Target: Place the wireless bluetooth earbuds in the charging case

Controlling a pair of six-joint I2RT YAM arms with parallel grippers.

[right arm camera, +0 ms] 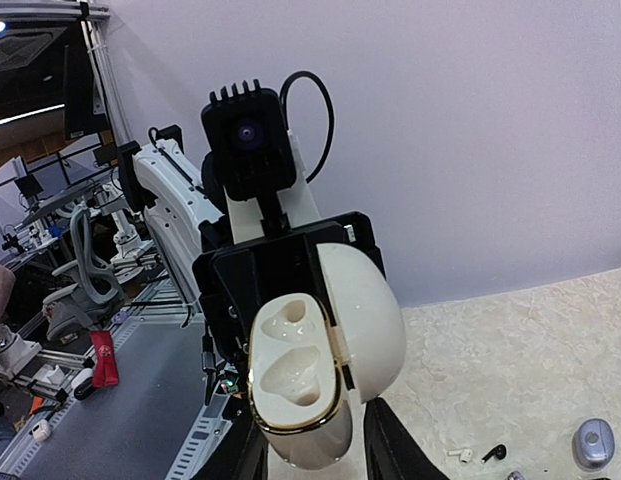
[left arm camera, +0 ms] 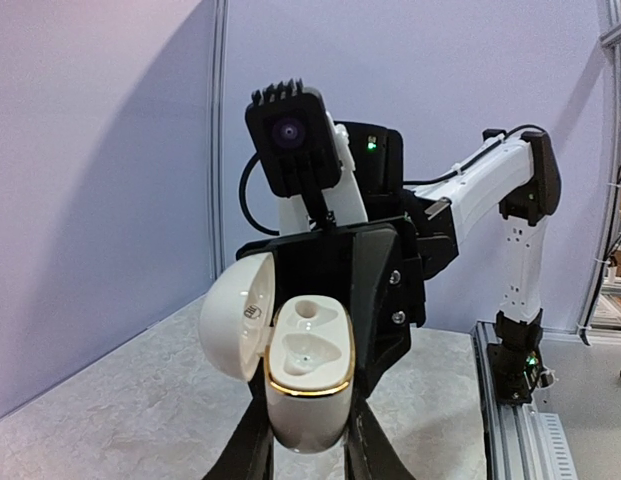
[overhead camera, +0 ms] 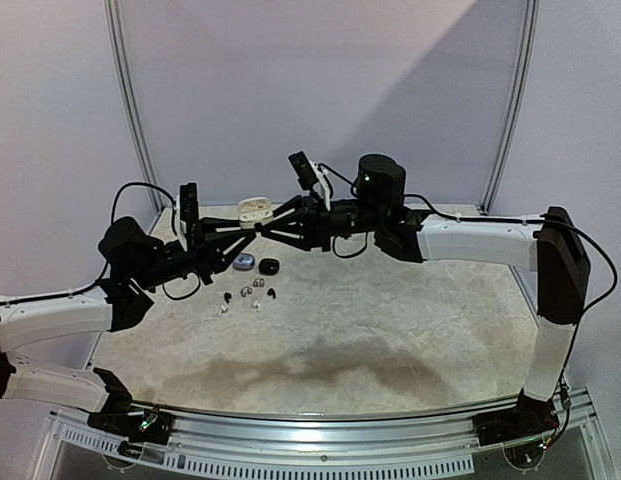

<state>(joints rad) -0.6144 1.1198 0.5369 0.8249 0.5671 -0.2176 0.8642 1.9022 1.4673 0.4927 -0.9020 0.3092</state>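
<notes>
Both arms meet above the marble-patterned table [overhead camera: 390, 320], the left gripper [left arm camera: 308, 425] clamped on the white charging case [overhead camera: 254, 210] and the right gripper still open around it. The case is held aloft with its lid open and both wells empty. The wireless bluetooth earbuds [overhead camera: 246, 292] lie scattered on the table below, near a grey case [overhead camera: 244, 262] and a black case [overhead camera: 268, 266].
</notes>
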